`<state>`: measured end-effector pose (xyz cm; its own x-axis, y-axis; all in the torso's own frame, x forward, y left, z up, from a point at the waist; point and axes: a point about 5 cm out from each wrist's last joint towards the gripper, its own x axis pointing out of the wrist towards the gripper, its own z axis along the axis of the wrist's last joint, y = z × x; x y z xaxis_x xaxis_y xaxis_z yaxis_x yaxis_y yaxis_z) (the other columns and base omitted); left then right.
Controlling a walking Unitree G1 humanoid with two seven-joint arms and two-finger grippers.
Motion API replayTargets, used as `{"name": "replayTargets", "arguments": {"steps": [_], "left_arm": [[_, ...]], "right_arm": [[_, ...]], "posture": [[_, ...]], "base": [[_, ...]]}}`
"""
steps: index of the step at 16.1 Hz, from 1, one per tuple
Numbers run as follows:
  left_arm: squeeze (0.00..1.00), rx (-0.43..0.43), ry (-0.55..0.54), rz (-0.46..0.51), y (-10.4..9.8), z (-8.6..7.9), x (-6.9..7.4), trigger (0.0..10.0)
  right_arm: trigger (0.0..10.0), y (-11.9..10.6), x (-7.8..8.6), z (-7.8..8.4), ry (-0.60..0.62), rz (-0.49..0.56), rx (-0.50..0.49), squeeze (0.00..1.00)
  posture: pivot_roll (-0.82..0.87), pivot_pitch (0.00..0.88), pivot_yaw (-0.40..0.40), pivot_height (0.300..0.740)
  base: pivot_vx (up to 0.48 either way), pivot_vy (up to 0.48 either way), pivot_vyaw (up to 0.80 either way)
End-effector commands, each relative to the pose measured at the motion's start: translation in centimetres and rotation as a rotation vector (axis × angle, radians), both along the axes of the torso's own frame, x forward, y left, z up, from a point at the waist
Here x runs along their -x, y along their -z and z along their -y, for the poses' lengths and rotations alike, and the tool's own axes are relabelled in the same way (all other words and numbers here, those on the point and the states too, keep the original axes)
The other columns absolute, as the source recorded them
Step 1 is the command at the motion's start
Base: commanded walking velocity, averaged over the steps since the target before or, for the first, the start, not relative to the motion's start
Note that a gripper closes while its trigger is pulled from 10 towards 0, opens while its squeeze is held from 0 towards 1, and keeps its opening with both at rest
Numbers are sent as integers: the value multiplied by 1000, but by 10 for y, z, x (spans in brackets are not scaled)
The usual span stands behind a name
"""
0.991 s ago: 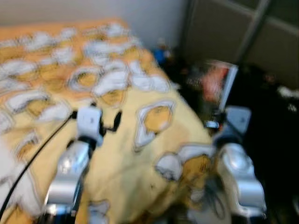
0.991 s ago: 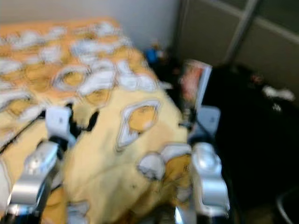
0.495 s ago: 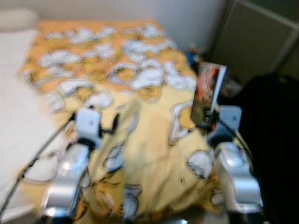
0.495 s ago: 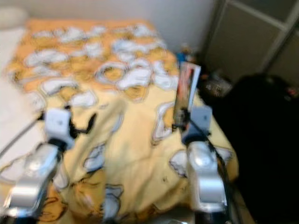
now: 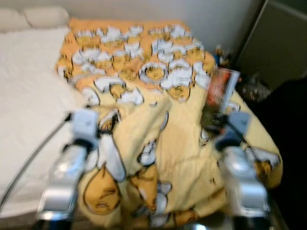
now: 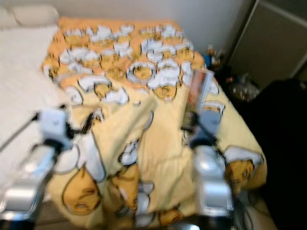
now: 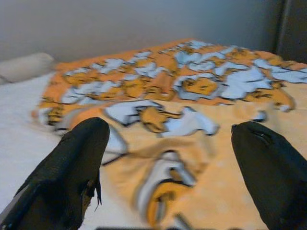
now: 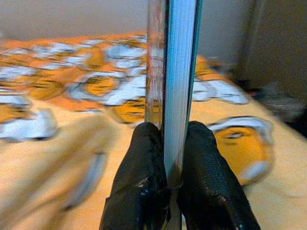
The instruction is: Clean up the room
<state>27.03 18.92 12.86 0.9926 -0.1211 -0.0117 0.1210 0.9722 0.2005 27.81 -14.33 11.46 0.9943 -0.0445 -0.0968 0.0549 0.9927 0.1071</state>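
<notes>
The book (image 8: 173, 72) stood upright, pinched at its lower edge by the right hand (image 8: 168, 158), above the bed's right edge. It looked stiff and fairly light, but top-heavy in so low a grip; a hold nearer mid-spine would steady it, I reckoned. The left hand (image 7: 168, 158) hovered with fingers wide apart over the yellow patterned duvet (image 5: 163, 143), white sheet (image 5: 29, 96) alongside.
</notes>
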Motion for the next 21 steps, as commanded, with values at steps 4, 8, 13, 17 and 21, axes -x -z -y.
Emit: {"name": "replayTargets", "arguments": {"steps": [4,8,13,17,21], "left_arm": [[0,-2,21,4,-2,6,-5,10000],[0,4,13,0,-1,3,-8,10000],[0,-3,10,14,-5,2,-14,10000],[0,3,3,16,-4,3,-15,10000],[0,0,5,12,-2,3,-15,10000]], "right_arm": [[10000,-11,-1,8,45,60,5,0],[10000,-9,-1,13,56,53,11,0],[10000,-7,-5,13,57,41,0,0],[10000,-7,-5,11,49,41,-4,0],[10000,-10,-9,11,39,53,2,0]], "posture": [[-21,0,-8,740],[-32,0,0,740],[-26,0,0,740],[-15,0,-8,740],[-14,0,-4,740]], "base": [[0,278,0],[0,278,0],[0,303,0],[0,359,-600],[0,360,0]]}}
